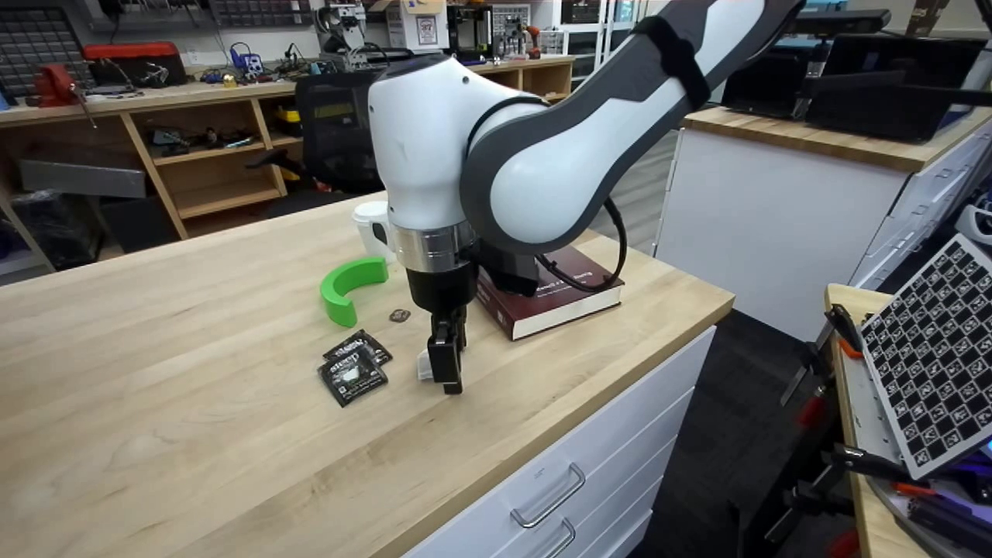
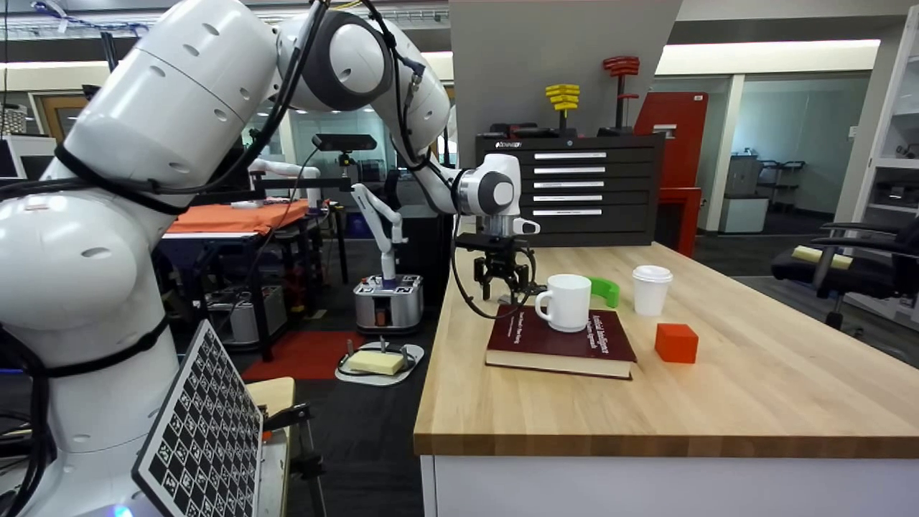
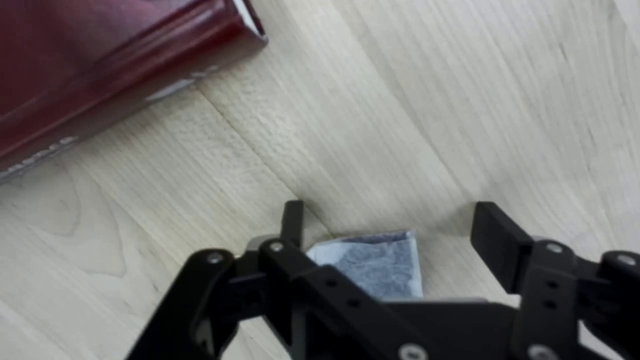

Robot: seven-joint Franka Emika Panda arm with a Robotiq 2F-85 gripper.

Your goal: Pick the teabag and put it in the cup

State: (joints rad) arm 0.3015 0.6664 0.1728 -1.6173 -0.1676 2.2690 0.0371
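We find the hand point(image 3: 387, 216) spread apart, low by the teabag point(image 3: 384, 265); white mug point(image 2: 568, 303) stands upright on the book point(image 2: 563, 346).

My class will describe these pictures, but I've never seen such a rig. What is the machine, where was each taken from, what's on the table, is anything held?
It's one robot arm ending in a pincer. Two pictures were taken from outside, the close-up from the wrist. On the table are a dark red book with a white mug on top, a tall white cup, a green arc, black packets, an orange item and a teabag. Nothing is held: the pincer's fingers stand apart, the teabag showing between them.
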